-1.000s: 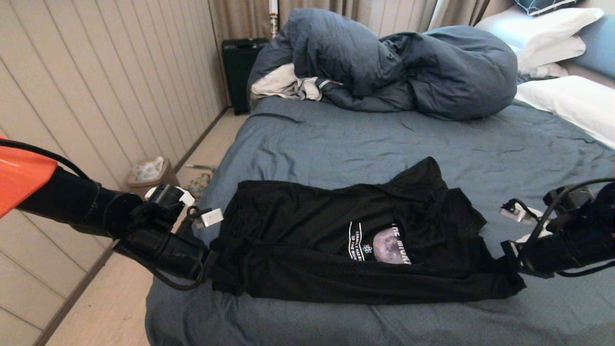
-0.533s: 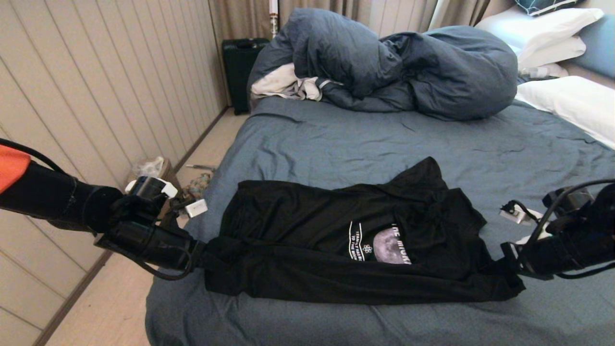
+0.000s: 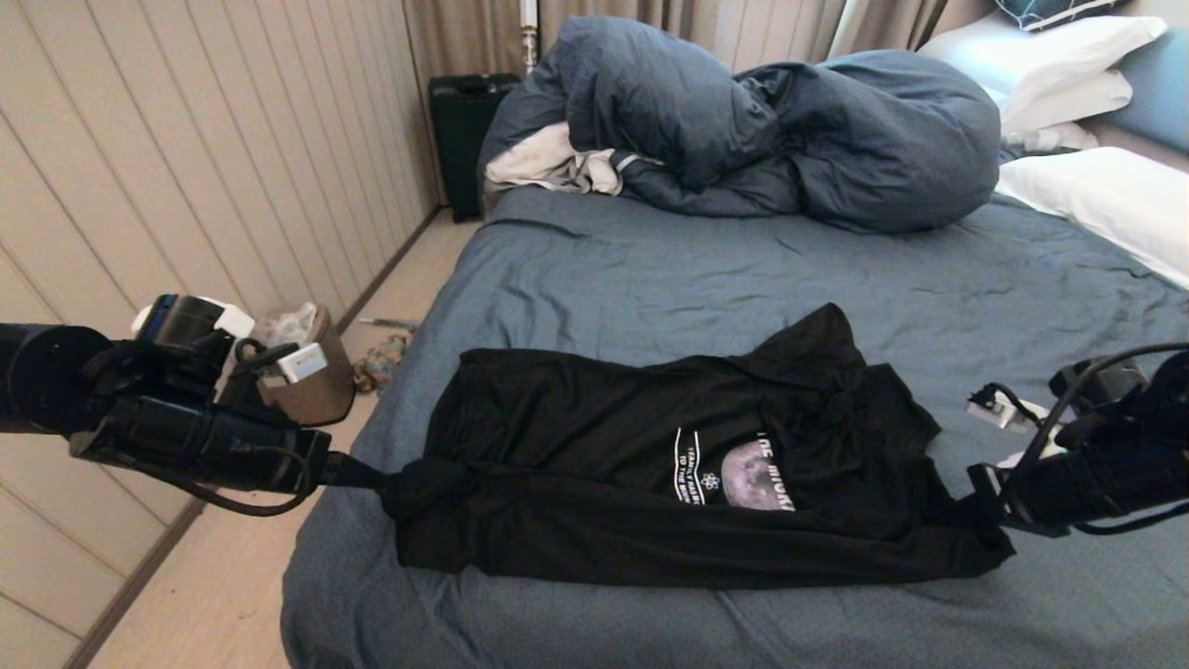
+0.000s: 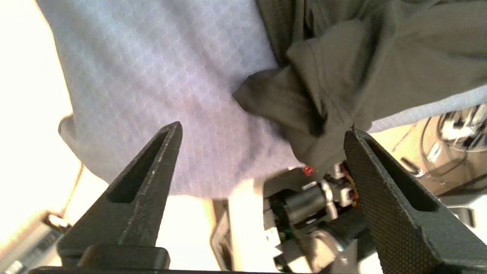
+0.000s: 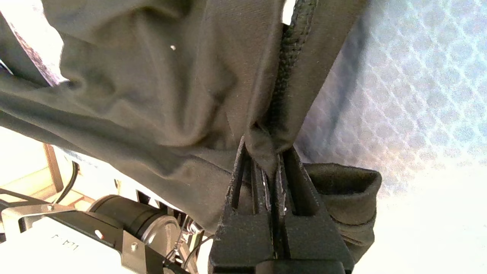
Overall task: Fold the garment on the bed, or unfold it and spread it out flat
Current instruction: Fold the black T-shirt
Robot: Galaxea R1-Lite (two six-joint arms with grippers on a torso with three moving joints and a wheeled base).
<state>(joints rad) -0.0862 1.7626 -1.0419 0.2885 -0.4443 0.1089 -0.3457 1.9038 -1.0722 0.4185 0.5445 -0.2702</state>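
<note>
Fabric thin, limp, light: black T-shirt (image 3: pixel 650 474) best regripped at bunched hem corner; left gripper (image 4: pixel 262 133) gaping empty, right gripper (image 5: pixel 274 160) clamping cloth.

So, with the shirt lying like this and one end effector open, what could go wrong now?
1. The left end effector is open, and the T-shirt corner is bunched just beyond its fingertips; it may stay crumpled.
2. The right end effector is shut on the other end; a pull from that side alone could drag the shirt askew.
3. The near edge is rolled over and the moon print half covered, so a fold now may trap wrinkles.
</note>
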